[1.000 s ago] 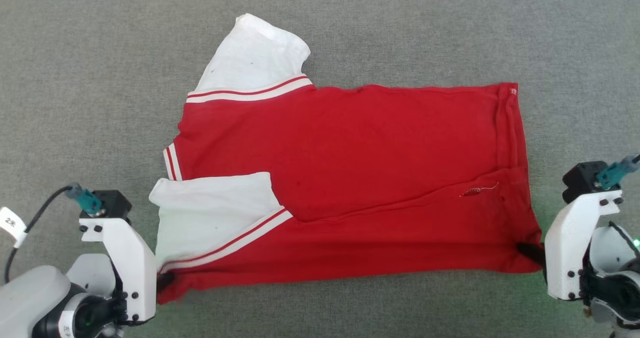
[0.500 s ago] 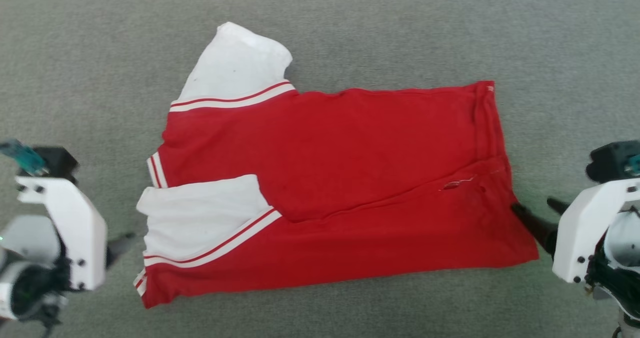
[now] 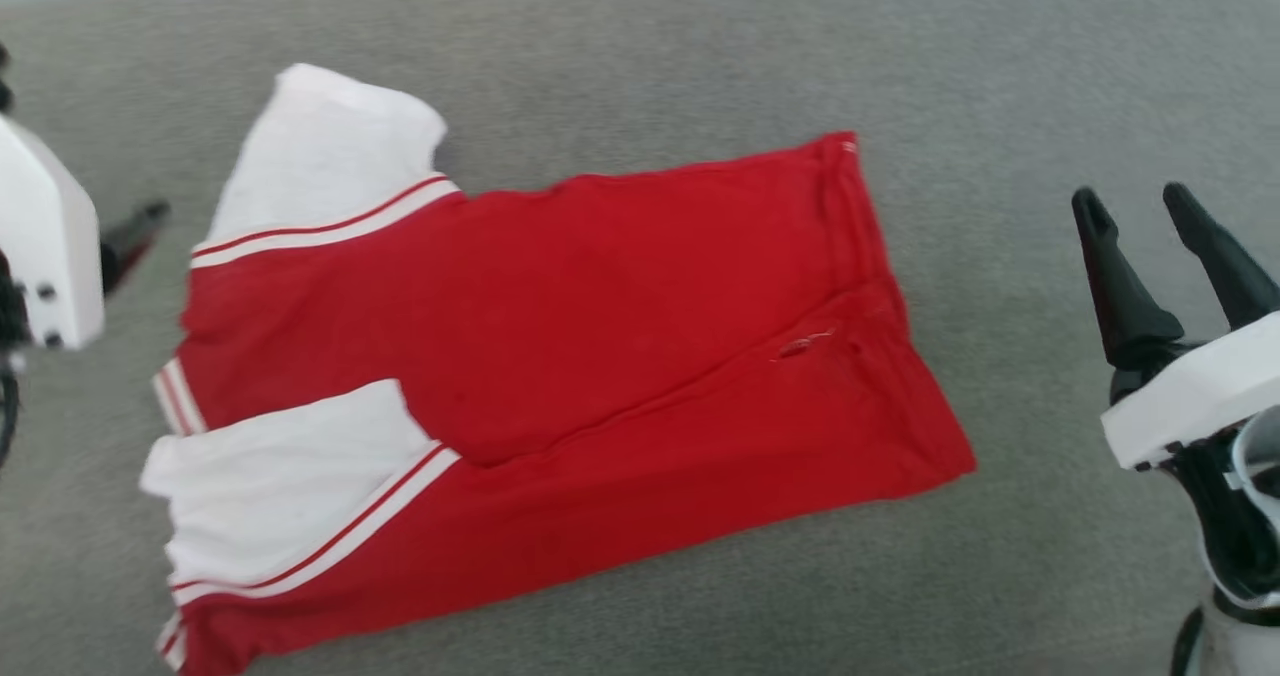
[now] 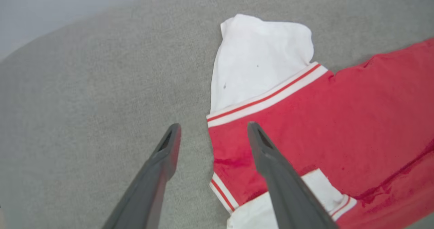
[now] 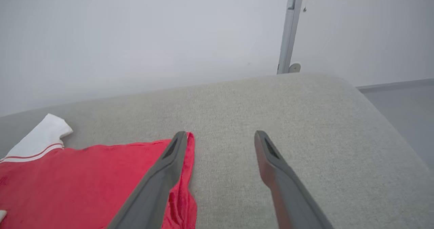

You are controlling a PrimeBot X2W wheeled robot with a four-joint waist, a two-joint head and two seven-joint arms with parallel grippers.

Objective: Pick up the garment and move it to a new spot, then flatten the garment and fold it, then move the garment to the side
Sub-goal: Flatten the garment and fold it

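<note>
- My left pincer (image 4: 213,126): spread, empty; folded red jersey (image 3: 560,326) lies to its right.
- My right pincer (image 3: 1131,199): spread, empty; jersey to its left, flat on the grey surface (image 3: 1000,76).

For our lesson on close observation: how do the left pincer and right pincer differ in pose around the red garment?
The left pincer sits by the white-fabric end of the garment; the right pincer by its plain red hem end. In the head view the left pincer points sideways toward the garment, the right pincer points up the view, alongside it. Both are open and hold nothing.
</note>
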